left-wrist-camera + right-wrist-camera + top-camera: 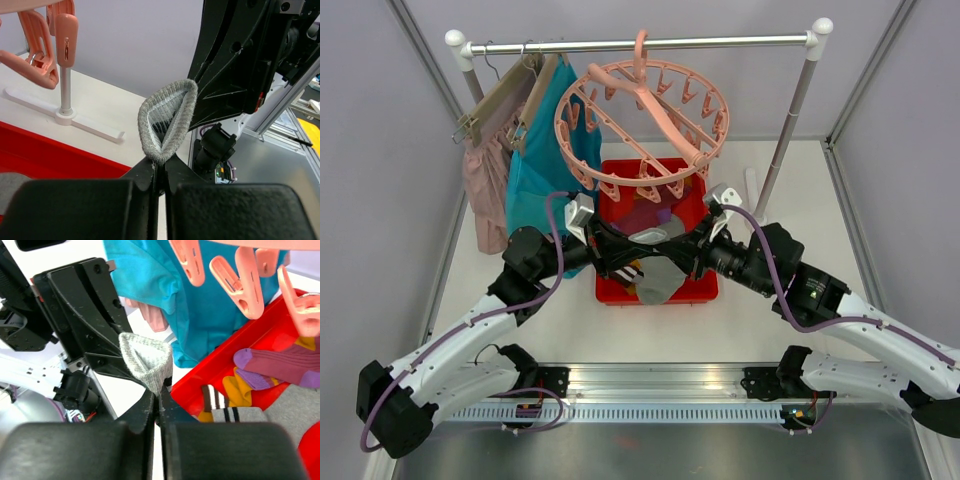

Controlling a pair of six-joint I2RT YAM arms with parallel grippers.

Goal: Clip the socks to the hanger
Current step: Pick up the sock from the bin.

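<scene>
I have both grippers on one grey sock. In the left wrist view my left gripper is clenched on the edge of the cuff. The ribbed opening stands as an open loop straight above the fingertips, and the right arm's dark body crowds in just beyond it. My right gripper is likewise pinched shut on the cuff. There the knit rises in a small tent just above its tips, and the left gripper's housing sits close behind. From overhead, the rest of the sock hangs below the two crossed wrists, over the red bin.

I read this double hold as a way of taking the cuff at two spots, so a taut, flat edge can be offered to a clip rather than a limp bunch.

The hanger hangs above and beyond both sets of fingers. Its nearest clips dangle up and to the right of the right fingertips, well apart from the sock. Nothing is clipped on yet.

The purple sock and the striped sock lie in the bin, below and to the right of the right fingers, awaiting their turn.
</scene>
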